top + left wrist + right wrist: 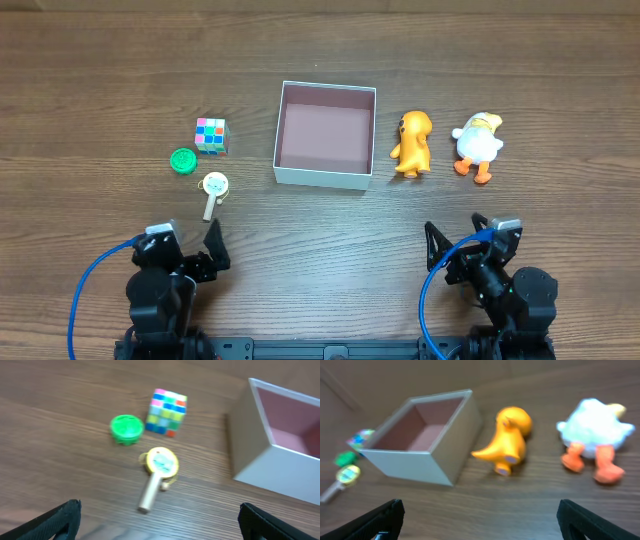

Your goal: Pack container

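The container (283,133), a shallow white-walled square box with a pinkish-brown inside, sits at the table's middle, with nothing in it; it also shows in the left wrist view (255,445) and the right wrist view (427,467). Left of it lie a colourful cube (211,135), a green disc (183,160) and a yellow-headed toy with a pale handle (214,189). Right of it stand an orange toy animal (412,143) and a white duck with orange feet (478,146). My left gripper (185,240) and right gripper (460,235) are both open and hold nothing, near the front edge.
Blue cables loop from each arm at the front (85,290) (430,300). Wooden table surface (320,230) lies between the grippers and the objects.
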Controlling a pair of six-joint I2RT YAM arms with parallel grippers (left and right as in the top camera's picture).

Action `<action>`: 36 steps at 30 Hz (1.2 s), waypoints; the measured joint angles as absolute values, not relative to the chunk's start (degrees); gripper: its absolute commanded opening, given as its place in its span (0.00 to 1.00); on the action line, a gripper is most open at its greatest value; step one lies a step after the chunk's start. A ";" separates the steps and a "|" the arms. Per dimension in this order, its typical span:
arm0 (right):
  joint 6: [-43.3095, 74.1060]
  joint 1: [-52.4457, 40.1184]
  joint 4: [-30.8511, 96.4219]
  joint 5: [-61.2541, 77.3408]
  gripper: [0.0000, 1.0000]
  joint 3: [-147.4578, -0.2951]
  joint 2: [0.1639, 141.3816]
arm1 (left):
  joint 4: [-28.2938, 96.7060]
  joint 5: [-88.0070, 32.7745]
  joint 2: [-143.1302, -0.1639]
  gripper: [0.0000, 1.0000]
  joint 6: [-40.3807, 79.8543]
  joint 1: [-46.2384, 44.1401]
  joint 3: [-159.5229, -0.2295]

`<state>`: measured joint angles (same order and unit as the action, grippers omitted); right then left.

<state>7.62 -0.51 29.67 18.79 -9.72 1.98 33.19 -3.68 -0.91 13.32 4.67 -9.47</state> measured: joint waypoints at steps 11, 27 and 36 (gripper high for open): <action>11.81 -0.51 36.93 20.51 1.00 -23.99 7.86 | 35.14 -9.26 -6.87 1.00 13.04 4.67 -28.01; 1.80 -0.80 66.98 17.47 1.00 -79.09 72.90 | 58.13 -12.27 -68.79 1.00 7.90 4.67 -78.78; 5.87 -1.34 56.34 18.65 1.00 -79.18 99.88 | 61.25 -12.08 -75.64 1.00 7.25 4.67 -80.31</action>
